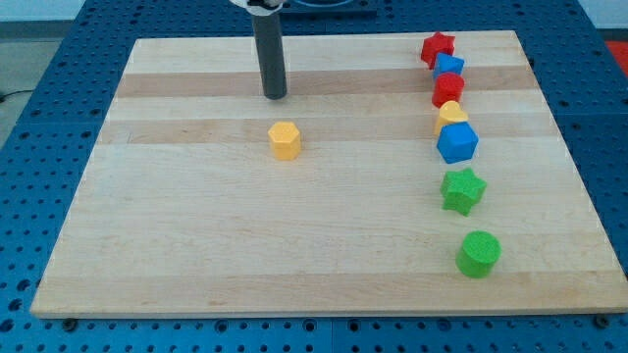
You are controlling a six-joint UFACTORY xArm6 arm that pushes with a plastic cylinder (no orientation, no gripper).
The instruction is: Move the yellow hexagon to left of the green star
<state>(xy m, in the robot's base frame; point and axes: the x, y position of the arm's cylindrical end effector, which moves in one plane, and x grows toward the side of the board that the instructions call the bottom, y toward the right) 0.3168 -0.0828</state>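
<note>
Yellow hexagon block (285, 140) sits mid wooden board (177, 245), bare wood all round, well left of green star block (463, 189). No pincer here: my tip (275, 96) just behind hexagon, apart.

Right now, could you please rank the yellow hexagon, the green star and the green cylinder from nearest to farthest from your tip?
From my tip:
1. Yellow hexagon, just in front of the tip, slightly to the view's right.
2. Green star, far toward the view's right.
3. Green cylinder, lower right, beyond the star.
</note>
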